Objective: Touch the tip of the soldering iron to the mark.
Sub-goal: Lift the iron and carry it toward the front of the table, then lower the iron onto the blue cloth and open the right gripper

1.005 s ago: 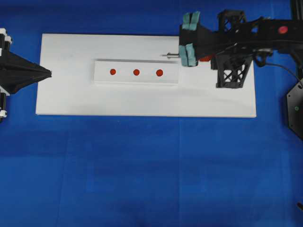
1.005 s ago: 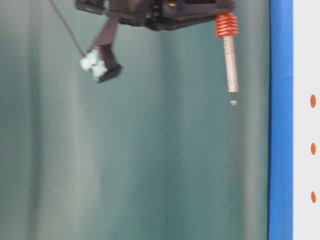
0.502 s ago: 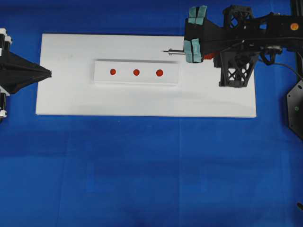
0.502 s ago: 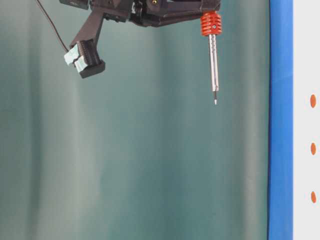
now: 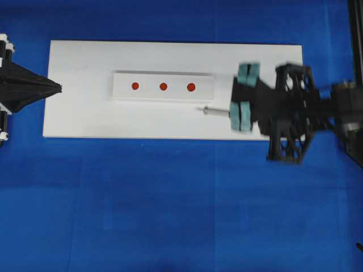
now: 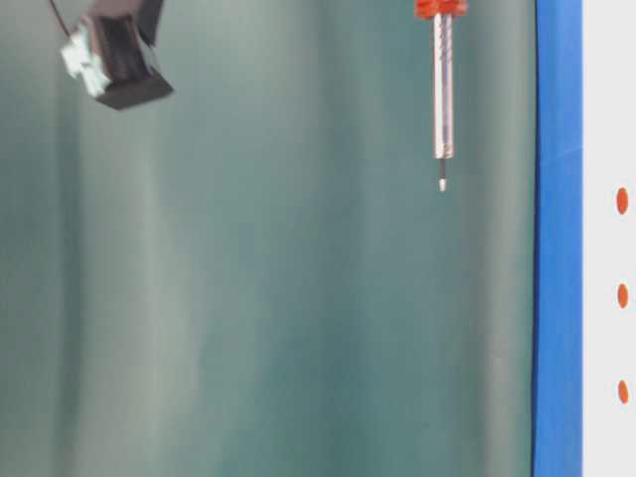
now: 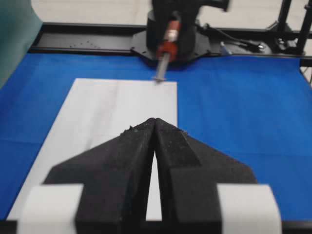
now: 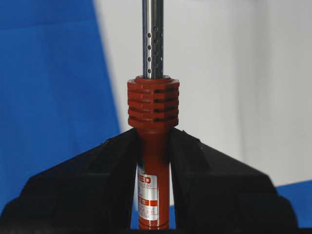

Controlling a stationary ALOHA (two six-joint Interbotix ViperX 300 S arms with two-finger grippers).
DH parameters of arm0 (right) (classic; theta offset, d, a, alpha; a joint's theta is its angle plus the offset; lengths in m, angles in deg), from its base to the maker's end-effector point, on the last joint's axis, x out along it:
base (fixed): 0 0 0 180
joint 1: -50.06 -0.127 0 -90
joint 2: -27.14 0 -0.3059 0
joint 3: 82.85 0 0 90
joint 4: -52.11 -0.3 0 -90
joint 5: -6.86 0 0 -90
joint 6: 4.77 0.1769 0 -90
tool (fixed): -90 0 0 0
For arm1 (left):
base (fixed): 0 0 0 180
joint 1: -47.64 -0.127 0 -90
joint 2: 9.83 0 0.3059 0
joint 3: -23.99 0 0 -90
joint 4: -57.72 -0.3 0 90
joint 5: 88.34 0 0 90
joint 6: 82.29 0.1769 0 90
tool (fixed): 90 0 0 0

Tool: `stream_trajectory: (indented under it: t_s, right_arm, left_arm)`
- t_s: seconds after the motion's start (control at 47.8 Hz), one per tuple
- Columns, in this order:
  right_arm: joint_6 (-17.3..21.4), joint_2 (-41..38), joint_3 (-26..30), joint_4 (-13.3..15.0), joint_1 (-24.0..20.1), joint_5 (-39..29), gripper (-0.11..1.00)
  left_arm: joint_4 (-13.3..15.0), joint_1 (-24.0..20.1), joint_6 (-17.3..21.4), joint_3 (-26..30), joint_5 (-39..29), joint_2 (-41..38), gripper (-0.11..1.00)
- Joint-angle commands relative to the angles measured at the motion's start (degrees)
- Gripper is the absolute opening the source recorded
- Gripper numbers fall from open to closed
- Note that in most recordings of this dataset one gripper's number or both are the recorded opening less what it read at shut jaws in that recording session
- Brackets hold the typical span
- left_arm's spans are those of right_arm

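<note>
A blue cloth covered the bench, with a flat white rectangular board [image 5: 85, 113] on it. From overhead, a raised white rectangular block [image 5: 163, 86] carried three round red dots; the mark [image 5: 163, 86], the middle dot, served as landmark. The right gripper [image 5: 243, 107] hovered right of and below it in this view, holding the soldering iron [image 5: 218, 111], a slim tool with a silver shaft, lengthwise along the block's row. Its tip [image 5: 205, 110] pointed leftward, short of the mark and off the block. The left gripper [image 5: 57, 88] sat well left of the mark, jaws pressed together, empty.

At table level, the tip [image 6: 442, 184] hung clear of the board, apart from the dots.

The left wrist view showed black fingers [image 7: 131, 161] closed on nothing, the iron distant.

The right wrist view showed fingers [image 8: 112, 175] clamped around the orange-red handle [image 8: 153, 112].
</note>
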Motion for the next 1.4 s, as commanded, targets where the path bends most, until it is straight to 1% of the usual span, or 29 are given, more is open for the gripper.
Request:
stream_trajectory:
  t_s: [0.0, 0.084, 0.209, 0.314, 0.419, 0.481, 0.565, 0.67, 0.733, 0.795, 0.9, 1.151, 1.277, 1.381]
  right_arm:
    - [3.43, 0.35, 0.97, 0.97, -4.31, 0.18, 0.07]
    - [7.56, -0.18, 1.41, 1.85, -8.44, 0.18, 0.07]
    - [11.43, -1.14, 1.93, 2.64, -12.22, 0.09, 0.07]
    - [12.3, -1.93, 2.11, 2.72, -13.71, 0.09, 0.07]
    - [12.3, -2.64, 2.2, 2.81, -13.71, 0.35, 0.07]
    - [12.04, -2.99, 2.46, 3.25, -13.62, 0.44, 0.07]
    - [11.95, -3.78, 3.25, 4.66, -13.54, 0.7, 0.07]
    - [11.78, -5.54, 5.01, 6.24, -13.01, 1.05, 0.07]
    - [11.51, -7.12, 6.59, 6.59, -12.39, 1.49, 0.07]
    - [10.72, -8.88, 8.17, 6.59, -11.87, 1.76, 0.07]
    - [7.91, -12.22, 11.51, 6.5, -10.99, 2.55, 0.07]
    - [3.43, -20.21, 21.01, 6.24, -8.79, 3.25, 0.07]
    - [2.64, -23.03, 24.79, 6.24, -8.09, 3.08, 0.07]
    - [2.64, -24.35, 26.54, 6.24, -7.91, 3.08, 0.07]
  left_arm:
    - [0.0, -0.18, 0.0, 0.53, 0.62, -0.18, 0.0]
    - [0.0, -0.18, 0.0, 0.53, 0.7, -0.18, 0.0]
    - [0.0, -0.18, 0.0, 0.53, 0.7, -0.26, 0.0]
    - [0.0, -0.18, 0.0, 0.53, 0.7, -0.18, 0.0]
    - [0.0, -0.18, 0.0, 0.53, 0.7, -0.26, 0.0]
    - [0.0, -0.18, -0.09, 0.62, 0.7, -0.18, 0.0]
    - [0.0, -0.18, -0.09, 0.53, 0.7, -0.18, 0.0]
    - [0.0, -0.18, -0.09, 0.53, 0.7, -0.26, 0.0]
    - [0.0, -0.18, -0.09, 0.53, 0.7, -0.18, 0.0]
    - [0.0, -0.18, -0.09, 0.53, 0.7, -0.26, 0.0]
    - [0.0, -0.18, -0.09, 0.53, 0.7, -0.18, 0.0]
    - [0.0, -0.18, -0.09, 0.53, 0.7, -0.18, 0.0]
    - [0.0, -0.18, -0.09, 0.62, 0.7, 0.18, 0.0]
    - [0.0, -0.18, -0.09, 0.62, 0.62, 0.53, 0.0]
